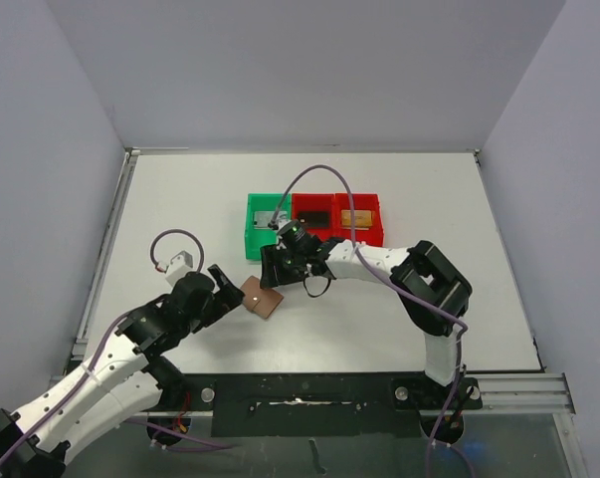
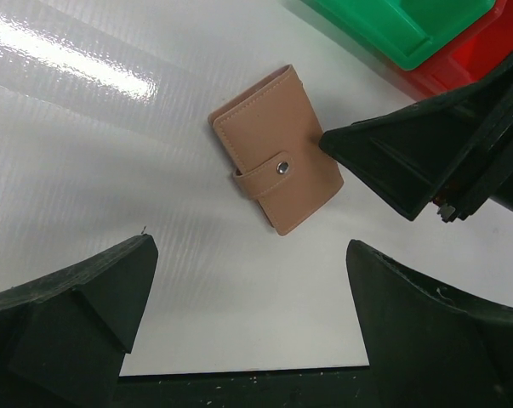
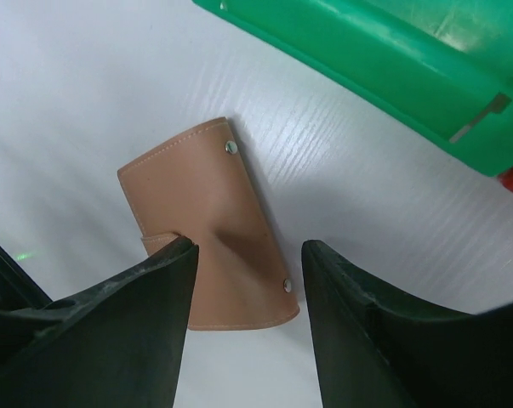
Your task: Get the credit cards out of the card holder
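Observation:
The brown card holder (image 1: 264,300) lies flat and snapped shut on the white table, with its pale stud and tab showing in the left wrist view (image 2: 273,149). No cards show at the holder. My left gripper (image 1: 230,289) is open and empty just left of it, with the holder ahead of the fingers (image 2: 247,314). My right gripper (image 1: 280,267) is half open and closing at the holder's far end, with one finger over the holder (image 3: 207,212) and the other just past its edge. One right finger (image 2: 409,161) touches or nearly touches the holder's edge.
A green bin (image 1: 252,231) and two red bins (image 1: 363,235) stand in a row just behind the holder, each with a flat card-like item inside. The green bin (image 3: 384,68) is close beyond the right gripper. The table's front edge (image 2: 239,371) shows at the bottom of the left wrist view.

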`<state>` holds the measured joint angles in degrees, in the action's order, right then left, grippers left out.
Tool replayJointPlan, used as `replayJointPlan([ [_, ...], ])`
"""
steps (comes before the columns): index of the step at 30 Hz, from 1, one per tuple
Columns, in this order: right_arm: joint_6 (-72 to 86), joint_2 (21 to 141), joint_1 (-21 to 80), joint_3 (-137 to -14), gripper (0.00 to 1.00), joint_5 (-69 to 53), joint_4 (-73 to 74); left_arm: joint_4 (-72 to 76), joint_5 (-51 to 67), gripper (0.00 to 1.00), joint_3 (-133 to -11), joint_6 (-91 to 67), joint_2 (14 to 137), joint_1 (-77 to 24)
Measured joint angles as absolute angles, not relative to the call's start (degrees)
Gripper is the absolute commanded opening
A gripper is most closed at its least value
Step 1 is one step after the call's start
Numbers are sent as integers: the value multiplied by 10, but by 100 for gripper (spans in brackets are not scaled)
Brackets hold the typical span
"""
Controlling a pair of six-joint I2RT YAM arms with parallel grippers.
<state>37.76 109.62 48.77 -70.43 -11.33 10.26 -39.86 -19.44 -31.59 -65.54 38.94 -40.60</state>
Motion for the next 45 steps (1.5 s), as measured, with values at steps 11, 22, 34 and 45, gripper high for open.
replayJointPlan([
  [11,378,1092,511,-656,26,-132,91,-353,-144,73,-272,-655,411,-394],
  [22,489,914,514,-456,13,-95,57,-255,-59,60,-263,-632,508,-394],
  [34,620,702,506,-295,49,10,79,-236,-73,60,-452,-595,754,-511],
  [45,637,665,448,-258,40,15,76,-215,-52,60,-458,-577,802,-529],
])
